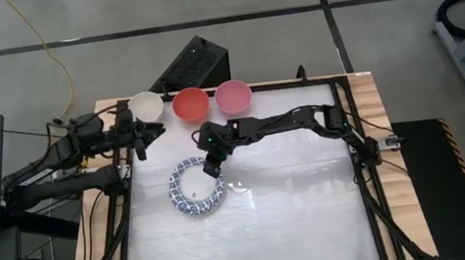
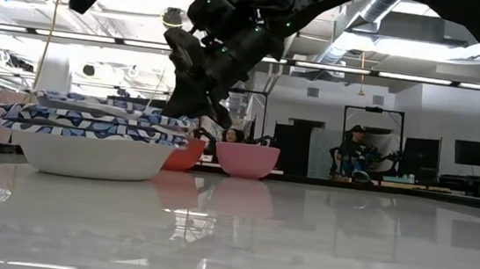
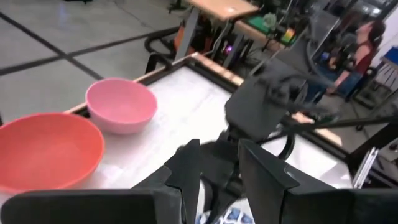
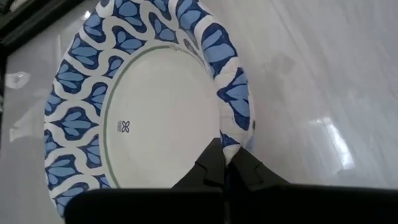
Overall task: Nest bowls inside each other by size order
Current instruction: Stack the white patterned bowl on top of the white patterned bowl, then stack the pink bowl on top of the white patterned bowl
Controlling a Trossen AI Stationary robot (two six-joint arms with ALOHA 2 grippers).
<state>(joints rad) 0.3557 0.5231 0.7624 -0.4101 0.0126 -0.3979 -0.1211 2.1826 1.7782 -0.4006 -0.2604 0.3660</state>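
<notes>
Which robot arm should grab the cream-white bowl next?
Probably the left. Its claw hovers right beside the cream-white bowl at the table's far edge, while the right claw is busy at the rim of the blue-and-white bowl stack.

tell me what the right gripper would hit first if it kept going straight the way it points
Probably the rim of the top blue-and-white patterned bowl. The right gripper points down at that rim, fingers shut, right at its edge. Whether it already touches is unclear.
</notes>
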